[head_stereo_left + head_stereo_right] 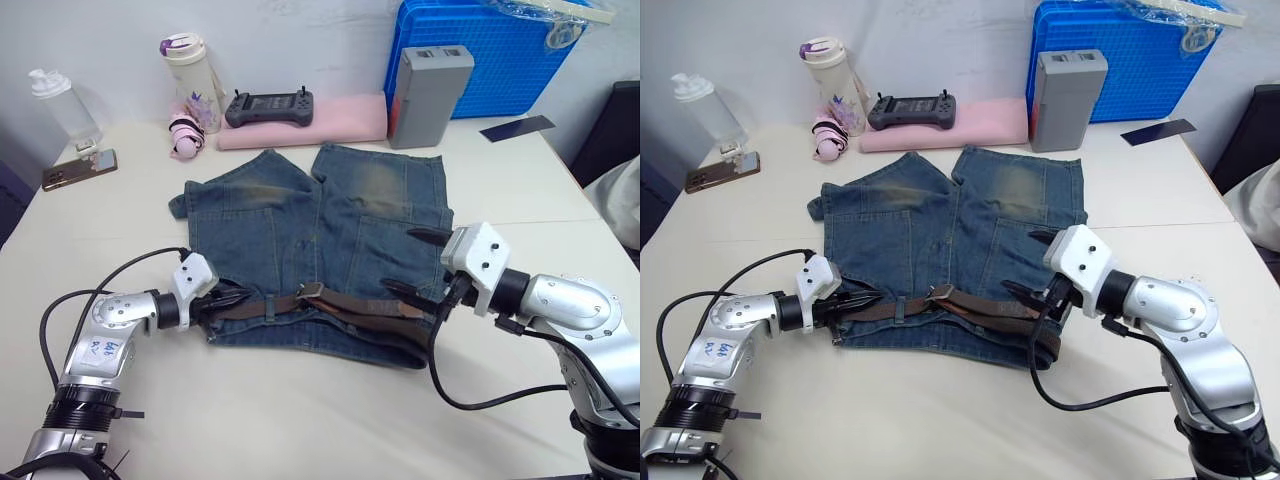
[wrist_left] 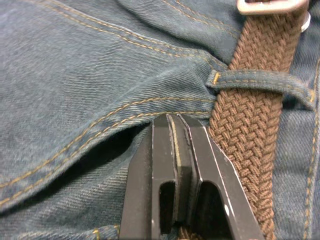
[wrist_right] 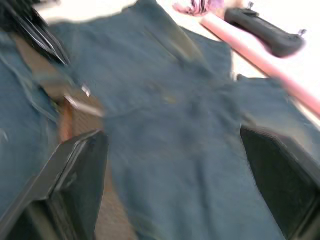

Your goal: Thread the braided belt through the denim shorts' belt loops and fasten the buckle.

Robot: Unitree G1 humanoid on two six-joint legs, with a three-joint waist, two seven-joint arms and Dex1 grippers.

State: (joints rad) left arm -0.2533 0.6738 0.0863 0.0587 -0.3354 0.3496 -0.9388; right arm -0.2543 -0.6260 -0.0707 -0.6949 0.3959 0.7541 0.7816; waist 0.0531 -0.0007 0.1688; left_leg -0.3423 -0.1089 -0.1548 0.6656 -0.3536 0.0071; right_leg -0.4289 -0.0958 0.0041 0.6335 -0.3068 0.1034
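Note:
The denim shorts (image 1: 300, 225) lie flat in the middle of the table, waistband toward me. The braided belt (image 1: 350, 305) runs along the waistband, and its silver buckle (image 1: 308, 290) sits near the middle. In the left wrist view the belt (image 2: 245, 130) passes under one of the belt loops (image 2: 260, 82), with the buckle (image 2: 270, 6) just beyond it. My left gripper (image 1: 240, 297) is shut at the waistband's left end, its tips against the denim seam beside the belt. My right gripper (image 1: 413, 263) stands open over the right side of the shorts, just above the belt.
Along the back stand a clear bottle (image 1: 62, 105), a white tumbler (image 1: 190, 80), a black controller (image 1: 268, 107) on a pink pad (image 1: 340, 122), a grey box (image 1: 428, 95) and a blue crate (image 1: 480, 50). A phone (image 1: 78, 170) lies at the left edge.

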